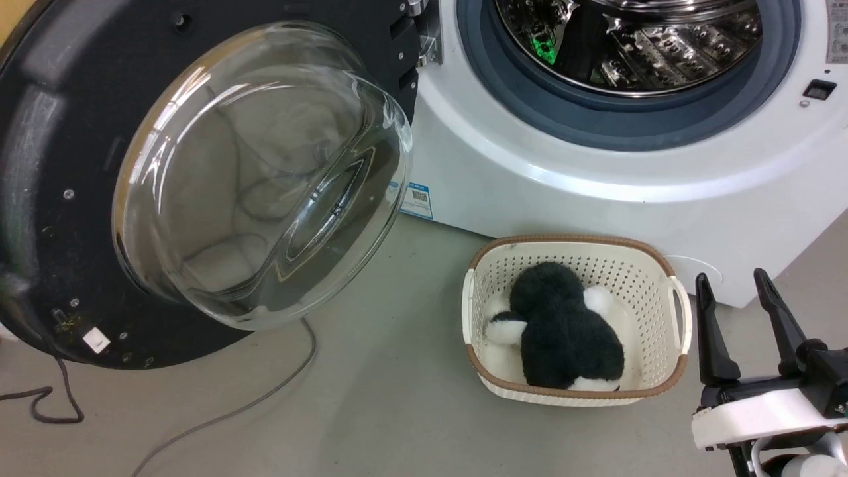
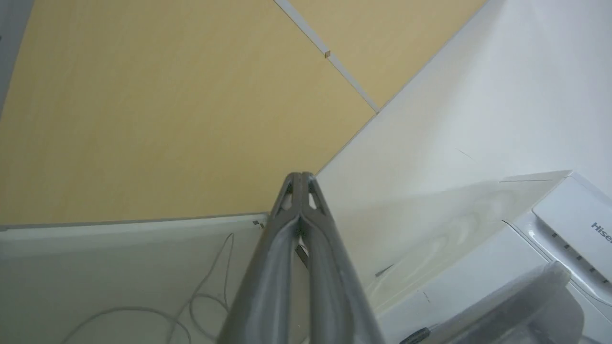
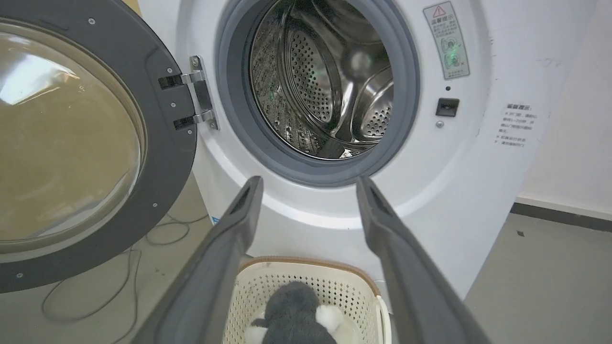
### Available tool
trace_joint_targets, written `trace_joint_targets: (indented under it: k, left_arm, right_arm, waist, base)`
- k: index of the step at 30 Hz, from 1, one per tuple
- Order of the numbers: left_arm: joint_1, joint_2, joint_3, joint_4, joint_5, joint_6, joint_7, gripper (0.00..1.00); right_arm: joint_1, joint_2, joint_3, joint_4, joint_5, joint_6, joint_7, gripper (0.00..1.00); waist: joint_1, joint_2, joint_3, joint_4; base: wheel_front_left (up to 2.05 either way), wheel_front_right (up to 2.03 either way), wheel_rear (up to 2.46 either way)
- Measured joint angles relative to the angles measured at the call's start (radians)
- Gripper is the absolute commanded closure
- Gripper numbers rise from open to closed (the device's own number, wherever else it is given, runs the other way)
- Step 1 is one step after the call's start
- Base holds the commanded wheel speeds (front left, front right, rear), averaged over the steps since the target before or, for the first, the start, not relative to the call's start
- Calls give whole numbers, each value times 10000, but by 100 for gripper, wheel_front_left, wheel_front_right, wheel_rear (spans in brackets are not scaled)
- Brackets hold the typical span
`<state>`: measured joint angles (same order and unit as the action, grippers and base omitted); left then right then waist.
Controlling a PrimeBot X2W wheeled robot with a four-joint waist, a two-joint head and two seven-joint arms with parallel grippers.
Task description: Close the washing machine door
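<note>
1. Two grippers. The right gripper (image 1: 731,276) sits low at the right, just beside the basket. Its two dark fingers are spread wide with nothing between them. The left gripper (image 2: 301,177) has its two fingers pressed together along their length, with nothing in its grip. It points toward a yellow panel (image 2: 143,105) that meets a white wall (image 2: 478,95).
2. One cream perforated basket (image 1: 636,271) with a brown rim stands on the grey floor (image 1: 397,411), close in front of the machine. One black-and-white plush toy (image 1: 563,331) lies in it.
3. Two cables lie on the floor at the left: a dark cable (image 1: 63,391) and a thinner grey cable (image 1: 265,394).
4. One washing machine door (image 1: 199,179) stands swung wide open to the left of the drum opening, its clear glass bowl bulging toward the camera inside the black frame. In the right wrist view, one metal hinge (image 3: 201,93) with two arms joins it to the machine.
5. One washing machine (image 1: 596,185), white, stands behind the basket. One blue-white label sticker (image 1: 417,199) sits low on its front, and one dark latch slot (image 1: 820,88) to the right of the opening.
6. One grey rubber gasket (image 1: 596,112) rings one perforated steel drum (image 1: 636,40).
</note>
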<state>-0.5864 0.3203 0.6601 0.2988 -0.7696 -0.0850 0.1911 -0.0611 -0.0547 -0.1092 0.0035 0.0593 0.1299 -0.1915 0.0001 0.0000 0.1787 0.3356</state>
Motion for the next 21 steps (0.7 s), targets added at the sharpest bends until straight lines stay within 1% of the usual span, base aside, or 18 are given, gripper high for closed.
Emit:
trace_joint_targets:
  k: [4,8,11,15,21]
  left_arm:
    - [38,125,107,393,-905,-79,917,100]
    - [317,159,-153,-29,-2228,-150,1864,100]
    - [886,178,-374,-236,-2924,-165,2393,100]
    - [1537,240,-614,-307,-3632,-234,2759,100]
    - [1958,428,-1047,-270,-4604,-253,3066,100]
  right_arm:
    - [-47,0,12,0,0,0,-65,0]
    - [-119,0,65,-2,-29,0,-144,0]
    - [-184,2,90,-6,-54,0,-226,0]
    - [-282,2,88,-25,-54,0,-318,0]
    - [-312,2,36,-44,-54,0,-410,0]
  waist:
    - [0,0,108,53]
    - [0,0,223,95]
    - [0,0,305,97]
    - [-1,0,405,116]
    - [0,0,507,198]
  base:
    - [0,0,0]
    - [0,0,0]
    - [0,0,0]
    - [0,0,0]
    - [0,0,0]
